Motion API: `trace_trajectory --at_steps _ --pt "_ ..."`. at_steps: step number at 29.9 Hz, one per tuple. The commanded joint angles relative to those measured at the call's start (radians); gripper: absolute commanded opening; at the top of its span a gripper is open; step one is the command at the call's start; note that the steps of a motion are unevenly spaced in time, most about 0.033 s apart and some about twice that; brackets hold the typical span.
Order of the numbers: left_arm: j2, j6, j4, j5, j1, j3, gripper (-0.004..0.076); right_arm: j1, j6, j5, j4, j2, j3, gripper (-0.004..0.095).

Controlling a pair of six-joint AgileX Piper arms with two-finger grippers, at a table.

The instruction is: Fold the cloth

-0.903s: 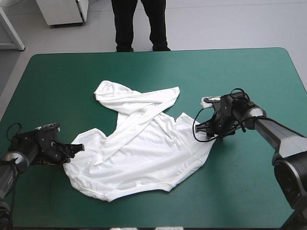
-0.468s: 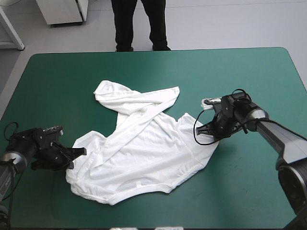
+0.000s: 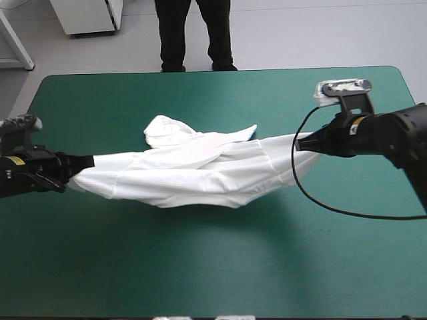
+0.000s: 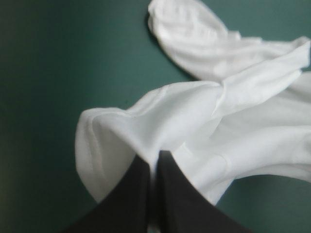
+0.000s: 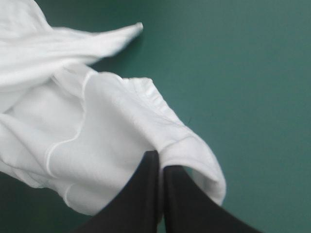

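Note:
The white T-shirt (image 3: 193, 170) hangs stretched between my two grippers above the teal-green table, sagging in the middle, with a sleeve bunched toward the far side. My left gripper (image 3: 75, 167) is shut on the T-shirt at its left end; in the left wrist view the cloth (image 4: 194, 126) spreads out ahead of the pinched fingers (image 4: 167, 194). My right gripper (image 3: 301, 143) is shut on the T-shirt at its right end; in the right wrist view a hemmed corner (image 5: 112, 126) folds over the meeting fingers (image 5: 141, 199).
The teal-green table (image 3: 220, 260) lies bare in front of the hanging T-shirt and along its far edge. Both arms are raised off the surface.
Earlier the T-shirt lay spread on the table with the grippers at its left and right edges. Both grippers have since lifted and pulled apart, drawing the cloth into a taut band.

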State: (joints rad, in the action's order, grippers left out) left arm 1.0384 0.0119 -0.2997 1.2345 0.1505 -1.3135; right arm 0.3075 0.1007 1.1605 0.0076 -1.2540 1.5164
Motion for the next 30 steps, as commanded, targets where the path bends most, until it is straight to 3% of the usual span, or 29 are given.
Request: trace_trajectory --at_steps 1,5,20,27,30 --pt "-0.018 0.014 -0.077 0.016 -0.007 -0.198 -0.0010 -0.003 -0.017 0.036 -0.031 0.079 0.168 -0.0017" --pt "-0.016 0.014 -0.140 0.006 -0.007 -0.394 -0.0010 -0.003 -0.018 0.088 -0.052 0.095 0.376 -0.0017" --pt "0.027 0.020 -0.292 -0.089 -0.007 -0.997 -0.0010 -0.003 -0.062 0.088 0.002 0.095 0.964 -0.0014" --pt "0.045 0.020 -0.306 -0.171 -0.007 -1.133 -0.0010 -0.003 -0.067 0.072 0.000 0.095 1.098 -0.0011" --pt "0.058 0.020 -0.298 -0.143 -0.007 -1.132 -0.0010 -0.003 -0.057 0.087 -0.022 0.091 1.084 -0.0011"
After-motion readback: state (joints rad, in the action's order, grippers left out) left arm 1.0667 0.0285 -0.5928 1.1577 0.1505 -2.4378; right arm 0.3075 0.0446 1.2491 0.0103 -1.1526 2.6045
